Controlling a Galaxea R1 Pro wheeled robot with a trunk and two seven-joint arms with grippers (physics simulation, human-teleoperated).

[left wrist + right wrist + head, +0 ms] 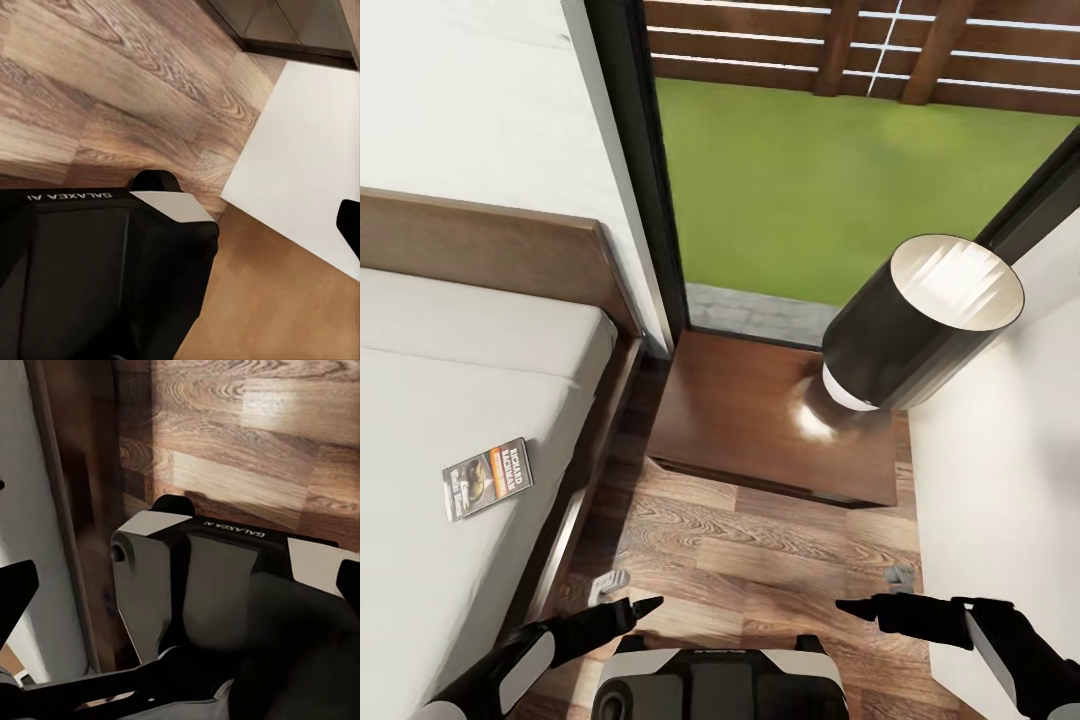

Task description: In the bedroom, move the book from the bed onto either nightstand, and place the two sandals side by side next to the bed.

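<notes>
The book (487, 478), dark with an orange band, lies flat on the off-white mattress of the bed (420, 560), close to its right edge. Right of the bed, under the window, stands the nightstand (740, 420) with a glossy brown top. Both grippers hover low over the wood floor in front of me. My left gripper (648, 606) is near the bed frame, open and empty. My right gripper (847, 605) is near the right wall, open and empty; its fingers (16, 592) stand wide apart. The sandals are partly in view.
A lamp with a black cylindrical shade (920, 325) stands on the right part of the nightstand. A white wall (1000, 500) runs along the right. The dark bed frame (585, 470) borders the narrow strip of floor (760, 570) between bed and wall.
</notes>
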